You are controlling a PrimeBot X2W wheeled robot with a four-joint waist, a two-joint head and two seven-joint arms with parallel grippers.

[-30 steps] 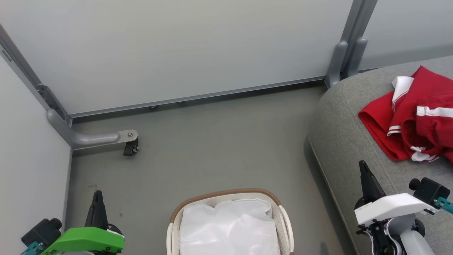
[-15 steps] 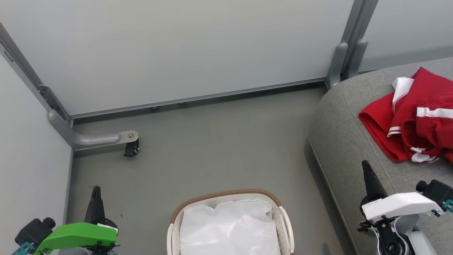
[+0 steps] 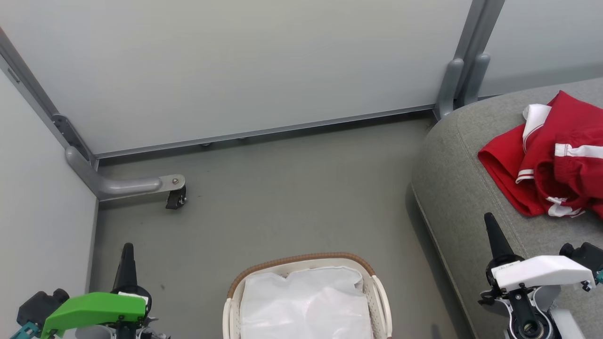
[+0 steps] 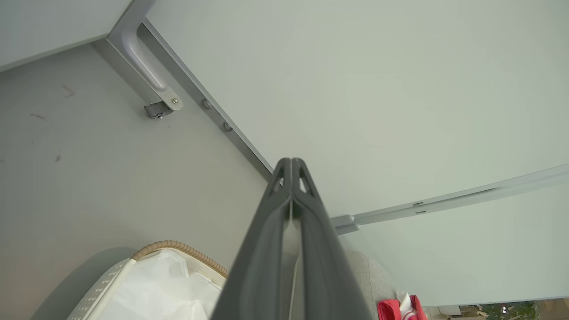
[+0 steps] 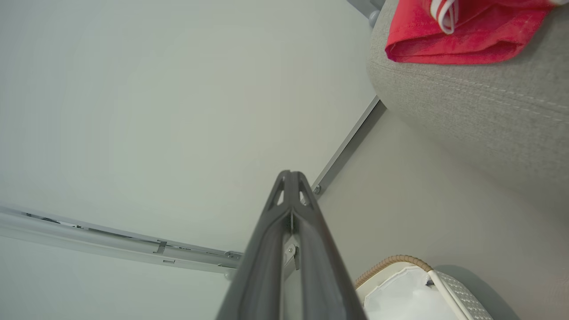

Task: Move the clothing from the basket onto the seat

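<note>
Left pincer (image 3: pixel 127 247) and right pincer (image 3: pixel 489 217) are both pinched shut on nothing, and they've turned a bit this last second. Looks like they're parking. The clothing (image 3: pixel 556 165) lies just beyond the right one, on the seat (image 3: pixel 457 188). The basket (image 3: pixel 301 258) between them holds only its liner (image 3: pixel 306 301), so I'd say it's done.

The left gripper (image 3: pixel 127 249) carries a bright green cover (image 3: pixel 94 308), moulded smooth with small dark screws at its lower edge, and beside it a black camera block (image 3: pixel 40 303) on a teal bracket (image 3: pixel 21 330). The right gripper (image 3: pixel 490 219) wears a white cover (image 3: pixel 541 274) of the same shape above a black ringed joint (image 3: pixel 530 328). The fingers (image 4: pixel 266 249) are long, dark grey and tapering, with small triangular cut-outs near the tips.
</note>
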